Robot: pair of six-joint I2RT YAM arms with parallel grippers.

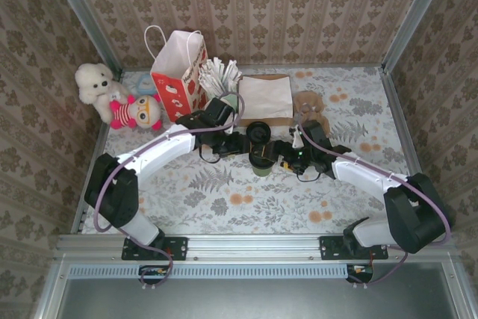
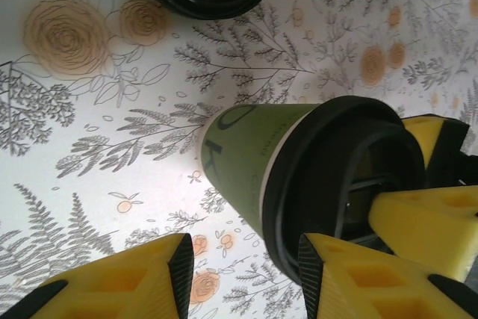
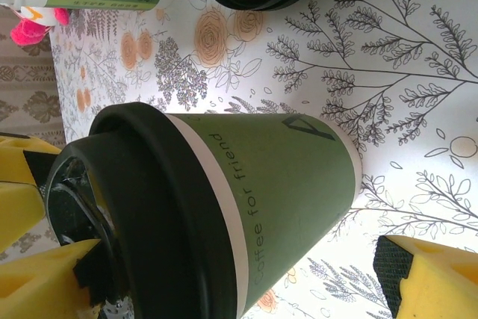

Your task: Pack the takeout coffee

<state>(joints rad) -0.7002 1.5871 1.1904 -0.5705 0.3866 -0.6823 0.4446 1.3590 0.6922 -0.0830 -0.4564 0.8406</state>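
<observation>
Yellow fingers [image 2: 112,285] of the left gripper [image 2: 239,278] frame the foreground, partly open and gripping nothing, as the takeout coffee [image 2: 246,166] stands upright on the floral table [image 2: 97,132] just ahead. From the opposite side the right gripper [image 3: 235,259] also has its jaws apart and straddles the cup. One finger sits at the cup's dark top and the other low beside its base, with no squeeze on the green wall evident. From above, the cup sits mid-table between the two wrists. A loose black lid [image 1: 258,133] lies just behind it, and the red-and-white gift bag [image 1: 179,76] stands well apart at the back left. The step in hand appears to be securing the cup; packing proper is not yet begun. The next move likely calls for one claw to close on the cup's body below the top. It would then have to hold the cup level, lift it, and lower it into the bag's open mouth without tipping.
</observation>
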